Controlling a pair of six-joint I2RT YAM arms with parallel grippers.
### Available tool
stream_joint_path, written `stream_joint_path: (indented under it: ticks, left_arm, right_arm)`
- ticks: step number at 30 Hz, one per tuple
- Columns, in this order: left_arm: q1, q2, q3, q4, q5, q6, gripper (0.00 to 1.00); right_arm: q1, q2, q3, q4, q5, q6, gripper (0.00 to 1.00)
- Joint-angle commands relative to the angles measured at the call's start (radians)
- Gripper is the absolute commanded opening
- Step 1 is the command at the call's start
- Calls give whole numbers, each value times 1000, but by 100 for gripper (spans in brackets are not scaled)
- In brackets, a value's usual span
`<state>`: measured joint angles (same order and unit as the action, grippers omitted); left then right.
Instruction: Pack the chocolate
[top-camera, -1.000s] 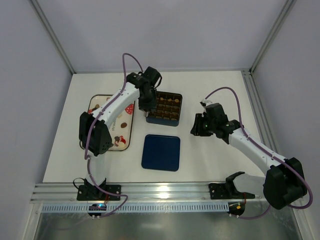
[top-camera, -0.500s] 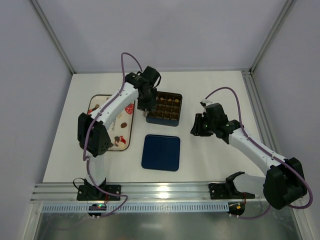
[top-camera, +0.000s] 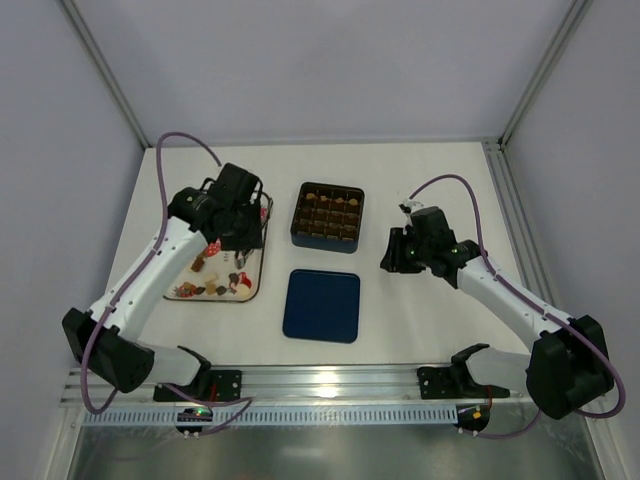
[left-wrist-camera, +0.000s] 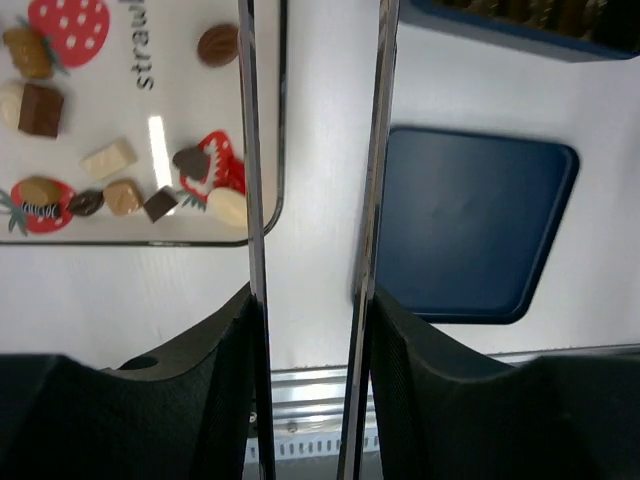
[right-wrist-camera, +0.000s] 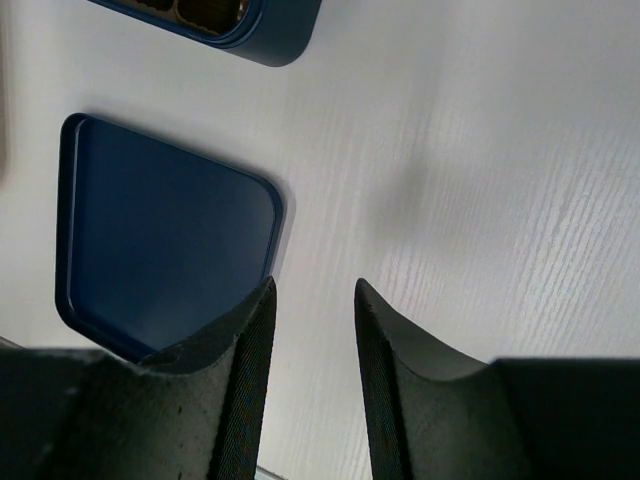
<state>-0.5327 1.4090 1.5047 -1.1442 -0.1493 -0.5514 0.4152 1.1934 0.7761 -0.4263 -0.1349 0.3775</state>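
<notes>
Several chocolate pieces (left-wrist-camera: 124, 195), dark, tan and cream, lie loose on the strawberry-printed tray (left-wrist-camera: 200, 110); in the top view the chocolate (top-camera: 205, 266) sits at the tray's near end. More pieces fill the grid of the dark-blue box (top-camera: 327, 213). My left gripper (top-camera: 243, 226) hovers over the tray's right side. Its long metal blades (left-wrist-camera: 248, 150) stand apart, and the gripper (left-wrist-camera: 314, 20) is open and empty. To the right of the box, my right gripper (top-camera: 398, 250) is open over bare table, nothing between its fingers (right-wrist-camera: 312, 300).
The flat dark-blue lid (top-camera: 321, 305) lies in front of the box, seen at right in the left wrist view as the lid (left-wrist-camera: 470, 230) and at left in the right wrist view as the lid (right-wrist-camera: 160, 240). An aluminium rail (top-camera: 330, 380) runs along the near edge.
My left arm has swung from the box's left edge to over the tray, and its blades have spread wider. The right arm has not moved.
</notes>
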Motion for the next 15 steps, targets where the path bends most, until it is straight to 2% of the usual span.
stream_joint_path:
  ticks: [1,6,15]
  left_arm:
    - [42,-77,-150,1,-7,-28,44]
    - [60,-163,-300,6,-1,-38,45]
    - [88,-147,-353,26,-7,-2,47]
  right_arm:
    - [7,2,26,35,-15,-8,40]
    - [16,8,20,44,-19,-2,40]
    - [23,11,9,57,-20,8,40]
